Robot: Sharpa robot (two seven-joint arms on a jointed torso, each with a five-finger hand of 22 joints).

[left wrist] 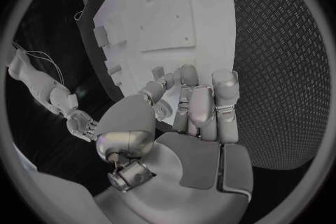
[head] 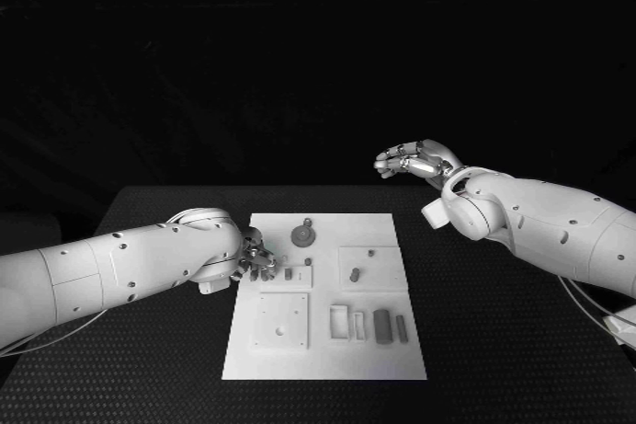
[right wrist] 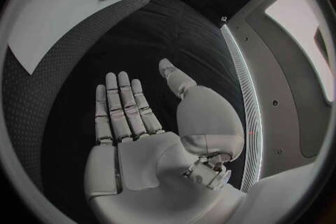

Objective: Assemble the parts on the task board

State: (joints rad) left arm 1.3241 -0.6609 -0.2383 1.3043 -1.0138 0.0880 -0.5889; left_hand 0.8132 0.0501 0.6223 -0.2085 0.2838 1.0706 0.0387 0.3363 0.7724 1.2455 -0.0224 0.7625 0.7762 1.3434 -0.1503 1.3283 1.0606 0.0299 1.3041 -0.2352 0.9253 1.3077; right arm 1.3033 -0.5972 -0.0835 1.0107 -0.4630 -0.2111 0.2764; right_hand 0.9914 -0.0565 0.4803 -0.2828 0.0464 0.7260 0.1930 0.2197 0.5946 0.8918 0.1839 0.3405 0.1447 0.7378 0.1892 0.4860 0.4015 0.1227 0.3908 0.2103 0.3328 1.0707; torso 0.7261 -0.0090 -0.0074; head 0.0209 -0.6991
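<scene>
A robotics lab test station. A black table (head: 504,350) with a textured mat stands before a dark curtain backdrop. On its middle lies a white task board (head: 324,364) with recessed square plates and small grey parts (head: 381,326). Two white robot arms reach in from left and right, thin cables trailing below them.

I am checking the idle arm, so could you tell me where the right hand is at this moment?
In the head view the right hand hangs raised beyond the far right corner of the task board, holding nothing; the right wrist view shows its fingers extended.
</scene>
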